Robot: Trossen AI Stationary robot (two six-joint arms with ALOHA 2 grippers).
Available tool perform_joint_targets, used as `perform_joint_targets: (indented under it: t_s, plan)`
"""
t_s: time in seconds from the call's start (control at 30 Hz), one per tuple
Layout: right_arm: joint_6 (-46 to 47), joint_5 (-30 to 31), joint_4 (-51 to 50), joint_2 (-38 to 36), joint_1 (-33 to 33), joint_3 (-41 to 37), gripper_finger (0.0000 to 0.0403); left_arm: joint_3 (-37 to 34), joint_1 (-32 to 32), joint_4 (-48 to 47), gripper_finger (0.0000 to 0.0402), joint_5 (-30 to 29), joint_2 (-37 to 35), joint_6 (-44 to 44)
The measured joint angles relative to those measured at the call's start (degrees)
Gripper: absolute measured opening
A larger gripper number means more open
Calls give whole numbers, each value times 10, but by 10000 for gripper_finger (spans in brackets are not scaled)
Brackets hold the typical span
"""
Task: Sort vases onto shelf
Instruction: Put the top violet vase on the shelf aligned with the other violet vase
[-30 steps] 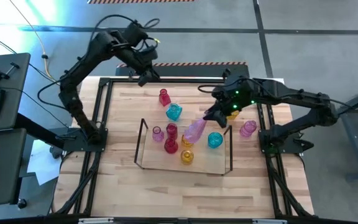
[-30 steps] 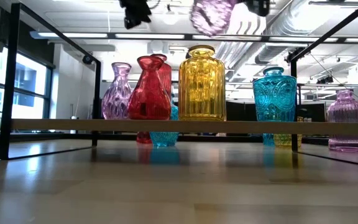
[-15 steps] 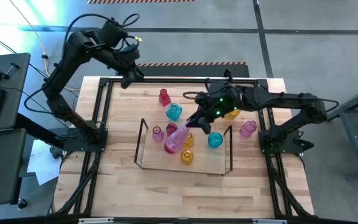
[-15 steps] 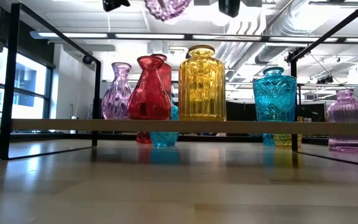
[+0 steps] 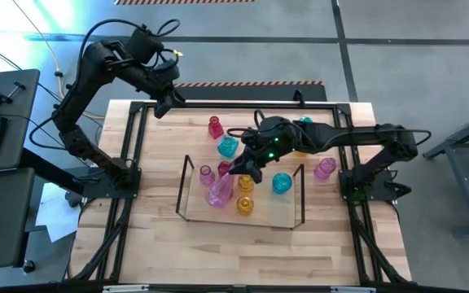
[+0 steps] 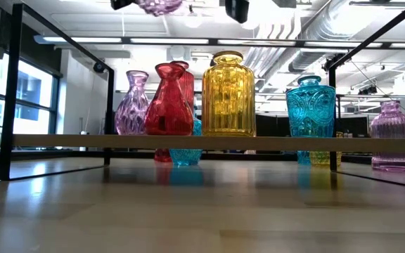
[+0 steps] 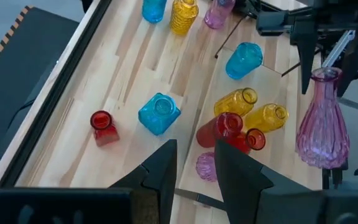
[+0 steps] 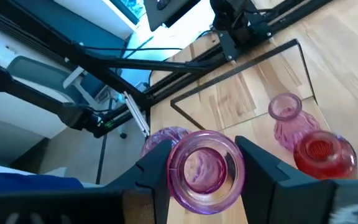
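My right gripper [image 5: 243, 169] is shut on a pink vase [image 5: 220, 192], which it carries above the left middle of the shelf [image 5: 273, 218], a light wooden board with dark end frames. A small pink vase [image 5: 206, 173], two red ones [image 5: 225, 168], two yellow ones [image 5: 245, 203] and a cyan one [image 5: 281, 183] stand on the shelf. My left gripper [image 7: 194, 171] is open and holds nothing, high over the table's far left corner [image 5: 161, 108]. In the low view only the carried vase's base [image 6: 159, 5] shows at the top edge. My right gripper pinches the pink vase's neck just under its rim [image 8: 180, 155] between its two fingers [image 8: 156, 168], one on each side. The fingers slant down from the table's right. The vase is lifted clear and hangs tilted, its body [image 7: 321, 130] below the fingers.
Behind the shelf on the bare wood stand a red vase [image 5: 215, 126] and a cyan vase [image 5: 228, 146]. To the right are a yellow one [image 5: 304, 149], a cyan one [image 5: 304, 122] and a pink one [image 5: 325, 168]. A black metal frame [image 5: 137, 146] rims the table.
My right gripper has carried the pink vase toward the table's left and near side, from above the shelf's right part to its left middle, sinking a little and tipping. My left gripper has drawn back toward the table's far left corner.
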Motion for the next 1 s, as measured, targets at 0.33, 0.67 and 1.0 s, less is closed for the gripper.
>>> perform_joint_targets:
  t_s: [0.33, 0.67, 1.0]
  plan:
    - [-35, 2, 22, 17, 0, 0, 119, 0, -56, -7, 99, 56, -4, -80]
    - [-83, -1, 13, 16, 0, 0, 119, 0, -260, -7, 99, -32, -5, -214]
    - [-127, -42, 3, 26, 5, 0, 119, -161, -436, 84, 99, -163, -6, -361]
